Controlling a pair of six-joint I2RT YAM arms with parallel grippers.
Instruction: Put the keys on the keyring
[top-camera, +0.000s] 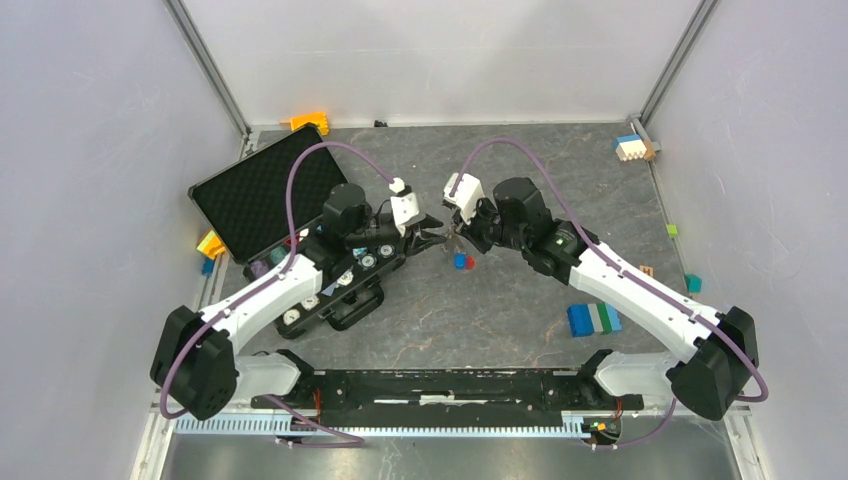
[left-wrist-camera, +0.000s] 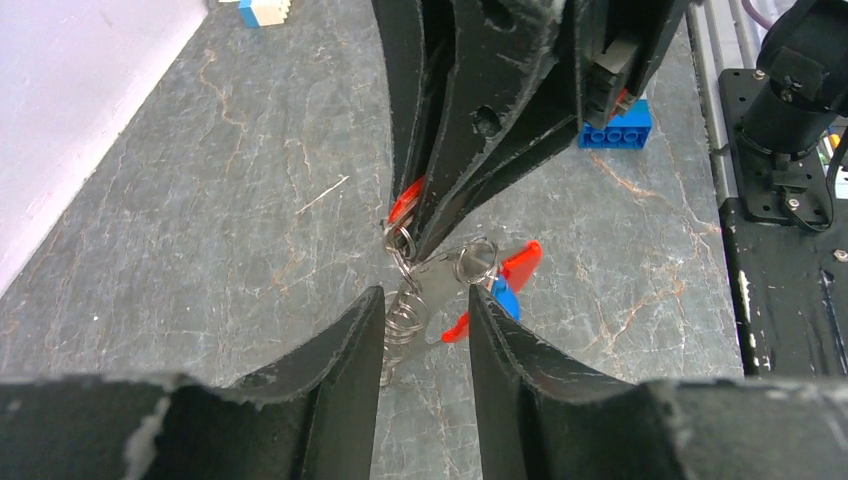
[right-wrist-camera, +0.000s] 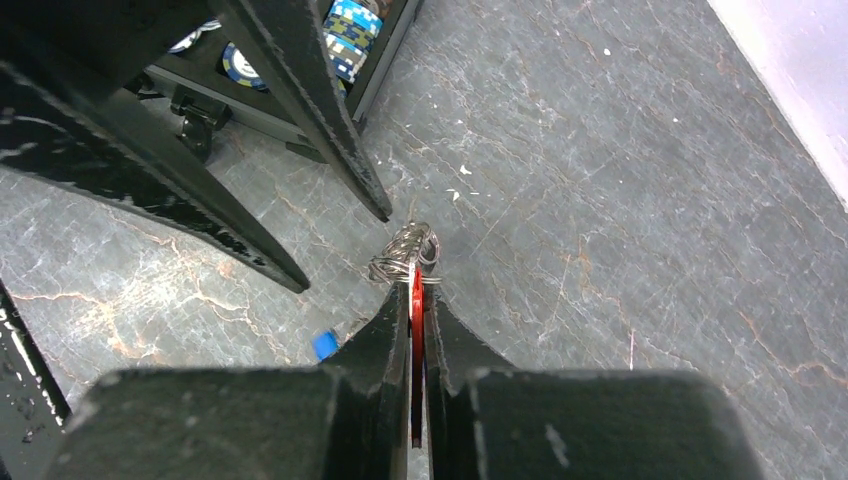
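Note:
The keyring is held above the table where the two grippers meet. My right gripper (right-wrist-camera: 415, 290) is shut on its long red clip (right-wrist-camera: 415, 330), which also shows in the left wrist view (left-wrist-camera: 405, 200). The silvery-grey chain (left-wrist-camera: 405, 320) hangs from the clip, between the spread fingers of my left gripper (left-wrist-camera: 425, 300), which is open. The small metal ring (left-wrist-camera: 478, 260) carries the red-headed key (left-wrist-camera: 520, 265) and the blue-headed key (left-wrist-camera: 505, 298). In the top view the key heads (top-camera: 460, 262) hang just below the left gripper (top-camera: 432, 240) and right gripper (top-camera: 455, 240).
An open black case of poker chips (top-camera: 300, 260) lies under the left arm, close to the grippers. A blue, green and white block (top-camera: 593, 318) lies at the front right. Small coloured blocks (top-camera: 632, 148) sit along the walls.

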